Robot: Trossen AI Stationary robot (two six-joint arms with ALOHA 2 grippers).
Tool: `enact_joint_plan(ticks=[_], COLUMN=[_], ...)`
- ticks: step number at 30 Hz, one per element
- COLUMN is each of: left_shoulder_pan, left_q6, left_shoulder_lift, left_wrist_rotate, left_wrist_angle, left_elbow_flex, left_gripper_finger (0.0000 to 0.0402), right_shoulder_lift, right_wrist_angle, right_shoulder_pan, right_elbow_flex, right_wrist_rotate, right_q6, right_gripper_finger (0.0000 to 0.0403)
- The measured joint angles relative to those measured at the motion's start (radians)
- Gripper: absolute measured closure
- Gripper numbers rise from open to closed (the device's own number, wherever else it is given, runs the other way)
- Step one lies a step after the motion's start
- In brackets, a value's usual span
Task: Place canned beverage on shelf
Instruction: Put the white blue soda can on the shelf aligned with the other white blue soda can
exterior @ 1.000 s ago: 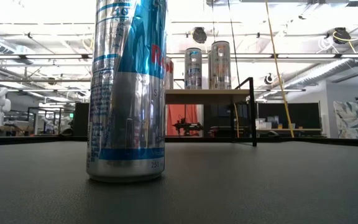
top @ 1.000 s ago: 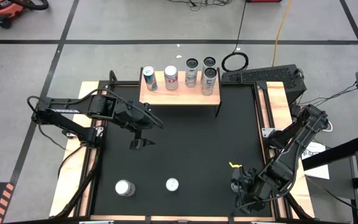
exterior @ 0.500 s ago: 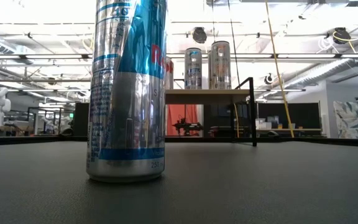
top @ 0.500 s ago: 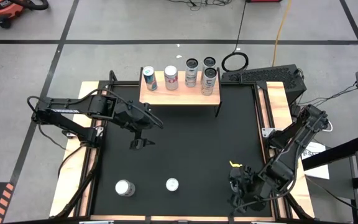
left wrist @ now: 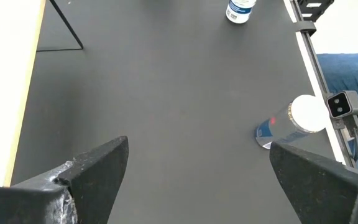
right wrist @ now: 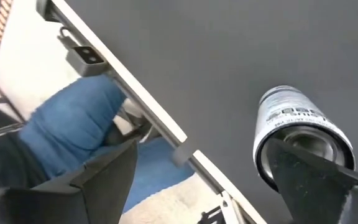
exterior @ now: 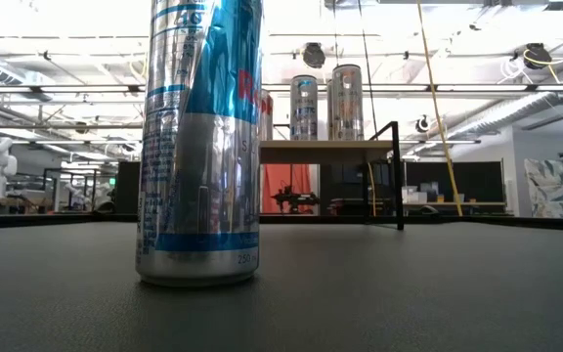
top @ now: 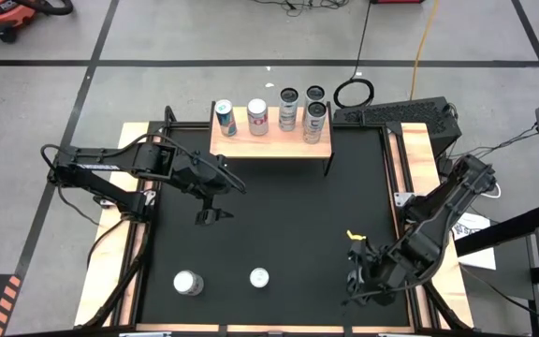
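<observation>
1. Five cans stand on the shelf, beyond the left gripper, whose fingers gape wide, holding nothing
2. Three cans sit on the mat: two and another
3. The right gripper is spread, empty, the nearer can ahead of its fingers

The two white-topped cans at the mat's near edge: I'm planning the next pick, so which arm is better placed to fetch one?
Probably left. The right hand, open, sits low by the near edge, level with the nearer can. The left hand, also open, hangs mid-mat below the shelf, nearer to both cans.
</observation>
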Motion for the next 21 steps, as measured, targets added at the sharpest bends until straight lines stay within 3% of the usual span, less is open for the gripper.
enact_joint_plan(ticks=[4, 13, 21], left_shoulder_pan=[0.0, 0.0, 0.0], left_q6=[0.0, 0.0, 0.001], left_shoulder_lift=[0.0, 0.0, 0.0], left_wrist_rotate=[0.0, 0.0, 0.0], left_wrist_angle=[0.0, 0.0, 0.001], left_elbow_flex=[0.0, 0.0, 0.0], left_gripper_finger=[0.0008, 0.0008, 0.0008], right_shoulder_lift=[-0.031, -0.072, -0.018], right_wrist_angle=[-0.016, -0.233, -0.253], right_shoulder_pan=[0.0, 0.034, 0.061], right_elbow_flex=[0.001, 0.001, 0.001], right_wrist_rotate=[-0.001, -0.052, -0.051], right_q6=[0.007, 0.118, 0.157], right_gripper_finger=[0.0064, 0.0064, 0.0064])
